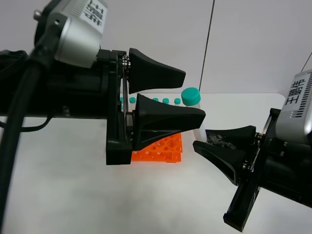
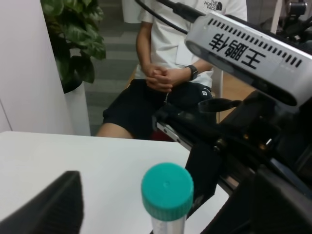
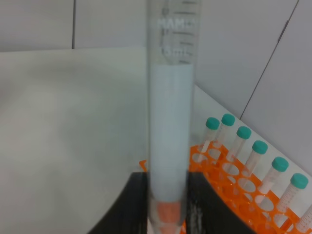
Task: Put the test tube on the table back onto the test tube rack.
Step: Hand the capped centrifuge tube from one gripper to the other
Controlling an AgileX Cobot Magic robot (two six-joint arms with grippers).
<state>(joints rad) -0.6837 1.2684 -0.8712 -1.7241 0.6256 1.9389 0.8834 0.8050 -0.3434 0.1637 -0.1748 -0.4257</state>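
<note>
Test tube [image 3: 168,112]: held clear of the bench, upright, cap uppermost, by the rack's right end.
Bench [image 1: 73,185]: white; the rack is stood toward its far edge.
Test tube rack [image 1: 163,148]: orange; empty holes are seen near the tube's tip.
Left gripper [image 1: 194,95]: spread apart, nothing gripped.
Right gripper [image 1: 200,137]: clamped on the tube's lower part; a handover to the left gripper is judged needed.

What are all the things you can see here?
table: one, white, under everything.
test tube rack: one, orange, on the table.
racked tubes: six caps showing, teal, in a row in the rack.
test tube: one, clear with teal cap, held upright.
person: one, white shirt, black shorts, seated beyond the table.
plant: one, green, beside the person.
left gripper: black, open, near the tube's cap.
right gripper: black, shut on the tube.
</note>
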